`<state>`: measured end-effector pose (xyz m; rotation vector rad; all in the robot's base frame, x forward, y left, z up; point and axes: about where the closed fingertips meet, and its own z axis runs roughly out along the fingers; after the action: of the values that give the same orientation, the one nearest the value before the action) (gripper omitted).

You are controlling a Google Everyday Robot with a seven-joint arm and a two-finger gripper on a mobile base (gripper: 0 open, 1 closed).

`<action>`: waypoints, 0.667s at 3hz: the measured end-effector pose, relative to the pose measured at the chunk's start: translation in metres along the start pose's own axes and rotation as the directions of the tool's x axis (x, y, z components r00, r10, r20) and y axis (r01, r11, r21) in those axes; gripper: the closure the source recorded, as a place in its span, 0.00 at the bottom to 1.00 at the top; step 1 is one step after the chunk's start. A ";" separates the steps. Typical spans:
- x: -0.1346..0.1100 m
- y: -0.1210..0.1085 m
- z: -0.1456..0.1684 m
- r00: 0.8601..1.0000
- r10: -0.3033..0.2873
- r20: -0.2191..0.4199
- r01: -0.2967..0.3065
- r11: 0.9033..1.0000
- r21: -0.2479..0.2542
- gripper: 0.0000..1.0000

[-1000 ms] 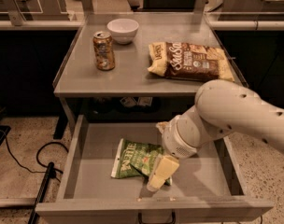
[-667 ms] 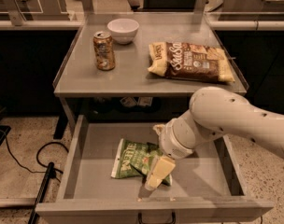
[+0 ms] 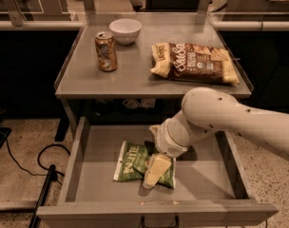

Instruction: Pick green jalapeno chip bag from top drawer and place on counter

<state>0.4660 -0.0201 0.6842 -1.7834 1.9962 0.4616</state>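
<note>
The green jalapeno chip bag lies flat in the middle of the open top drawer, which is pulled out under the counter. My gripper reaches down into the drawer from the right and is still coming down over the right half of the bag, hiding part of it. The thick white arm crosses over the drawer's right side. The drawer's dark handle shows at the front edge.
On the counter stand a brown-and-cream chip bag at the right, a soda can at the left and a white bowl at the back. A black cable and a dark pole lie on the floor to the left.
The arm has shifted a little to the left over the drawer, bringing the gripper further over the green bag. The bag has stayed in place.
</note>
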 end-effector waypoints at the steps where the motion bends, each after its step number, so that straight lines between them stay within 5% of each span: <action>1: 0.010 -0.008 0.031 1.000 0.003 0.000 -0.003 1.000 -0.025 0.00; 2: 0.026 -0.016 0.064 1.000 0.020 0.002 -0.020 0.999 -0.041 0.00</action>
<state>0.4851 -0.0113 0.6171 -1.7878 2.0190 0.5140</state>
